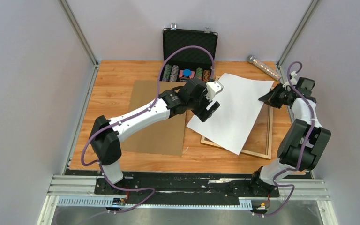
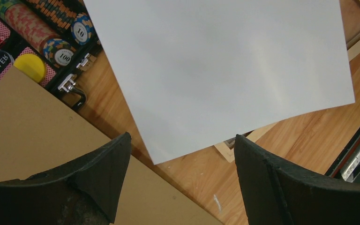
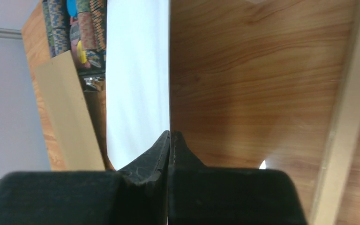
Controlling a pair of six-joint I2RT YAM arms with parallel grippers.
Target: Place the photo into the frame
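Note:
The photo [image 1: 234,110] shows its plain white back and sits askew over the light-brown wooden frame [image 1: 261,143], with its near-left corner past the frame's left rail. My right gripper [image 1: 268,98] is shut on the photo's right edge. In the right wrist view the closed gripper [image 3: 169,135] pinches the sheet [image 3: 136,70] edge-on, beside the frame's rail [image 3: 351,117]. My left gripper [image 1: 213,101] stands open at the photo's left side, holding nothing. In the left wrist view the gripper [image 2: 183,140] hovers just off a corner of the photo [image 2: 225,70], above a frame corner [image 2: 227,151].
A brown fibreboard panel [image 1: 157,117] lies flat under the left arm. An open black poker-chip case [image 1: 189,51] stands at the back, its chips [image 2: 51,33] close to the left gripper. A clear tube [image 1: 264,67] lies at the back right. Side walls enclose the table.

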